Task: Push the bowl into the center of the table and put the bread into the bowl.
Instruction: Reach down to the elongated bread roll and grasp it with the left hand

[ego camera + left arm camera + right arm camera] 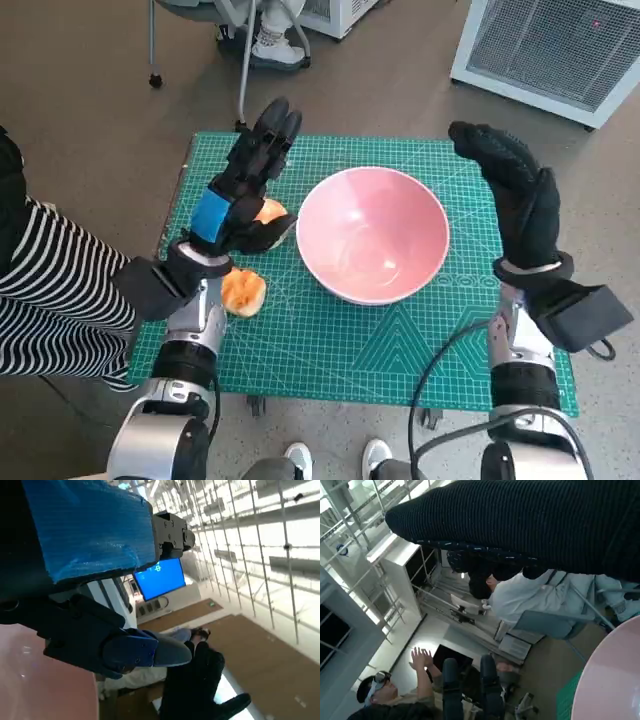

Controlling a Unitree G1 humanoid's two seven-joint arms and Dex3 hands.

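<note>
The smooth pink bowl (373,234) sits mid-surface on the green gridded mat (340,350), with room all round. Two orange bread pieces lie left of it: one (244,292) in the open, one (271,212) under the left hand (240,195). Both hands hover, fingers apart and empty; the right hand (515,195) is to the bowl's right. A person in a striped sleeve (50,300) is close by the left edge.

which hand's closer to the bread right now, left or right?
Left. The left hand hovers right over the bread, partly hiding it, fingers apart. The right hand is raised to the right of the pink bowl.
</note>
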